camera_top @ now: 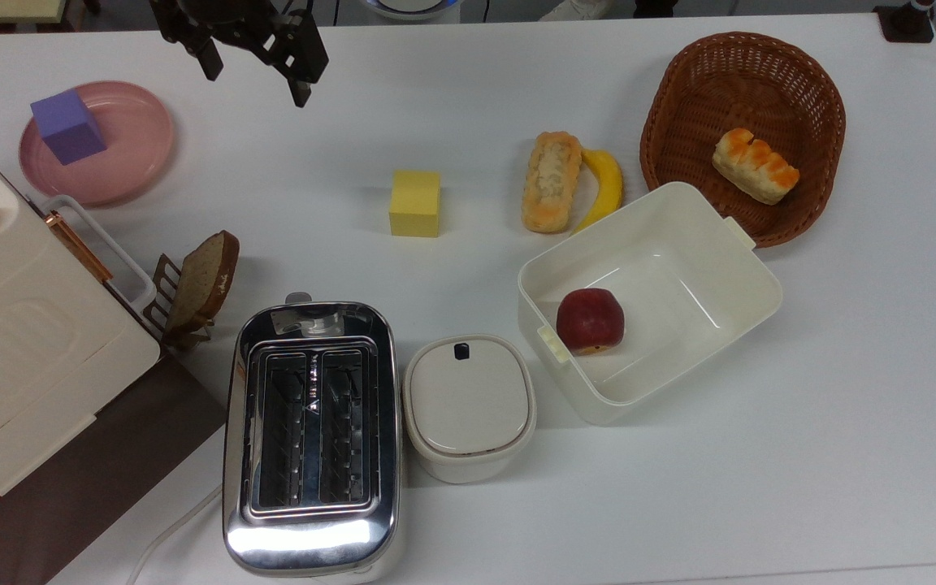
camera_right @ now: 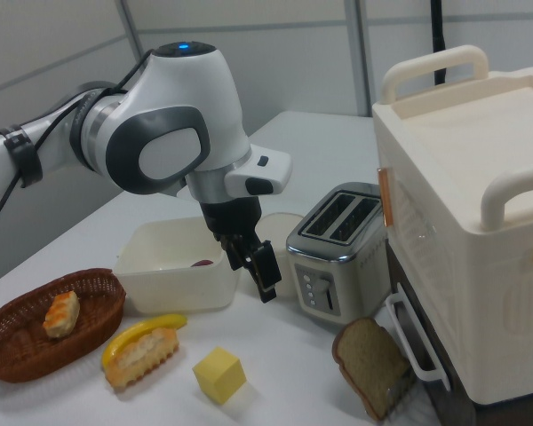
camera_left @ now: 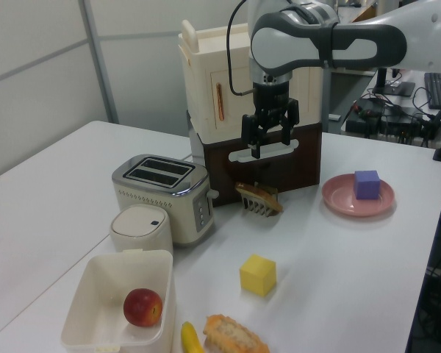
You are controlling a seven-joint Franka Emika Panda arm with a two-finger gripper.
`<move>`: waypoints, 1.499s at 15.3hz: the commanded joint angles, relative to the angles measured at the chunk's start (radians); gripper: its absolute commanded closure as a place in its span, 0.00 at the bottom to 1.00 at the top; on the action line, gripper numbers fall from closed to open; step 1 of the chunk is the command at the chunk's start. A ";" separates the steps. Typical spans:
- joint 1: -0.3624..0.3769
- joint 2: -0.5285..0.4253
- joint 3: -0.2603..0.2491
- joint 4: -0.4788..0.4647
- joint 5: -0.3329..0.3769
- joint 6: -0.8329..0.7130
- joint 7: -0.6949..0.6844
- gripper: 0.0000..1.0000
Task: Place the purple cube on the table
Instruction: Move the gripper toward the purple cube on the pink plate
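Purple cube (camera_top: 68, 127) waits on the pink plate (camera_top: 139, 158), not yet lifted.

At the top view's far left the cube sits on the plate by the white surface's (camera_top: 801, 455) edge, just beside the big cream box (camera_top: 21, 341). The pincer (camera_top: 255, 67) hangs empty to its right, jaws spread wide. Bare surface lies between plate and yellow cube (camera_top: 415, 203), a likely drop spot.

The white oven (camera_top: 21, 341) and toaster (camera_top: 309, 439) are cropped by top-view edges.
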State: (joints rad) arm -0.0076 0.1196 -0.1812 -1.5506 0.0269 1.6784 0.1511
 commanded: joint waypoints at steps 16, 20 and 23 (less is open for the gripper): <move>-0.003 0.087 -0.383 -0.121 -0.021 0.064 -0.228 0.00; -0.018 0.162 -0.484 -0.213 -0.009 0.243 -0.214 0.00; -0.060 0.254 -0.488 -0.213 -0.002 0.322 -0.235 0.00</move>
State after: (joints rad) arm -0.0565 0.3191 -0.6590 -1.7555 0.0121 1.9332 -0.0676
